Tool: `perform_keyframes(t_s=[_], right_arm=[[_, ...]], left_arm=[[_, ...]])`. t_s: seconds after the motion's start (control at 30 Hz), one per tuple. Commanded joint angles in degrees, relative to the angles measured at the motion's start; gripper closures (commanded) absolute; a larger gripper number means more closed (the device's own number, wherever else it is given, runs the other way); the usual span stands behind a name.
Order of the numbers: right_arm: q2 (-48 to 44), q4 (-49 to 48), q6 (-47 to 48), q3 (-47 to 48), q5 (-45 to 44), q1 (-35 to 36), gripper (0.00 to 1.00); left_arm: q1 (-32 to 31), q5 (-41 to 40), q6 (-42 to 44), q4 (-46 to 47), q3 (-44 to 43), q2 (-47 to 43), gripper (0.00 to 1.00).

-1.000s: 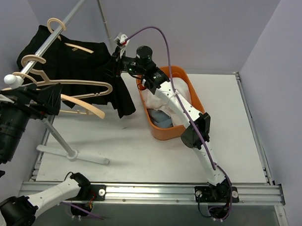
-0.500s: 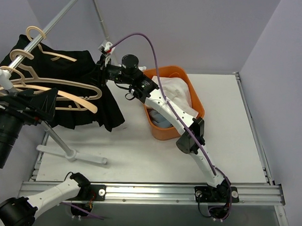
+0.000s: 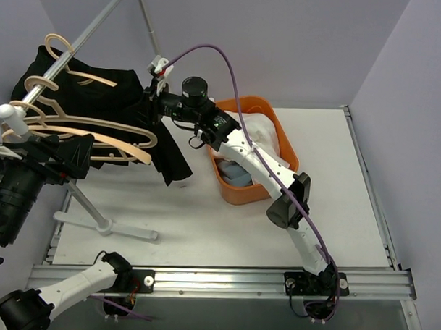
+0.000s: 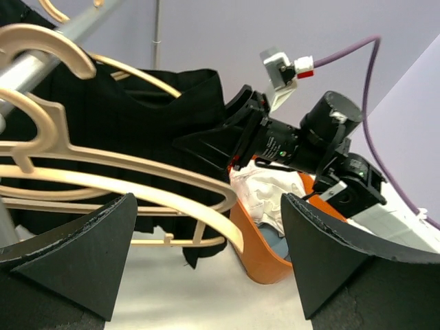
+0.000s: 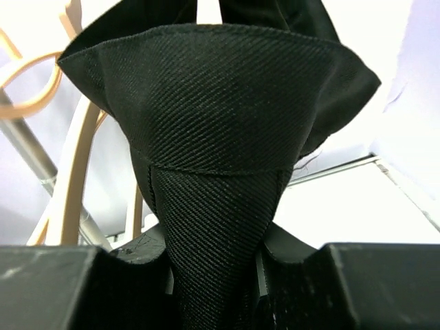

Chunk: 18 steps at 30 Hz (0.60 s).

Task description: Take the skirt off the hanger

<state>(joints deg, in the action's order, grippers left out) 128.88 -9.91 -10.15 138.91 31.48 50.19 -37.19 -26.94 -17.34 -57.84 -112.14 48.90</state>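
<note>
A black skirt [image 3: 110, 103] hangs on a wooden hanger [image 3: 86, 77] on a metal rail [image 3: 80, 40] at the left. My right gripper [image 3: 151, 105] is shut on the skirt's right edge; the pinched black cloth [image 5: 220, 179] fills the right wrist view. My left gripper [image 3: 69, 151] is open, raised at the left, around the arm of an empty wooden hanger [image 4: 172, 196]. In the left wrist view the skirt [image 4: 137, 117] and the right gripper [image 4: 227, 137] holding it are ahead.
An orange basket [image 3: 276, 127] holding white and blue clothes stands mid-table, just right of the skirt. The rack's pole and foot [image 3: 102, 222] stand at the front left. Several empty wooden hangers [image 3: 98, 128] hang on the rail near my left gripper.
The rail, hangers and skirt swung left, then back toward the right. My right gripper moved with them, still holding the skirt's edge.
</note>
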Motion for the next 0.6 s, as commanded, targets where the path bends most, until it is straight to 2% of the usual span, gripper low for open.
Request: perform_keyframes(t_s=[0.0,0.1,0.37,0.57], right_arm=[[-6.19,-2.24,4.96,3.89,-2.57,1.05,1.0],[-3.99,0.32,6.11,7.07,-2.39,0.52,1.0],[2.15,-3.27,3.21,11.2,-2.92,-0.1,1.0],[3.92,-4.16,-1.71,7.61,-4.32,-1.68,1.0]], left_arm=[[-0.16,0.57,-0.94,0.45,0.95,-0.92,0.06],[-0.08,0.92,-1.29,0.54,1.39,-0.92,0.06],[-0.16,2.06,-1.73,0.98,1.75,-0.83,0.06],[-0.16,4.61,-1.73,-0.42,0.87,-0.57,0.06]])
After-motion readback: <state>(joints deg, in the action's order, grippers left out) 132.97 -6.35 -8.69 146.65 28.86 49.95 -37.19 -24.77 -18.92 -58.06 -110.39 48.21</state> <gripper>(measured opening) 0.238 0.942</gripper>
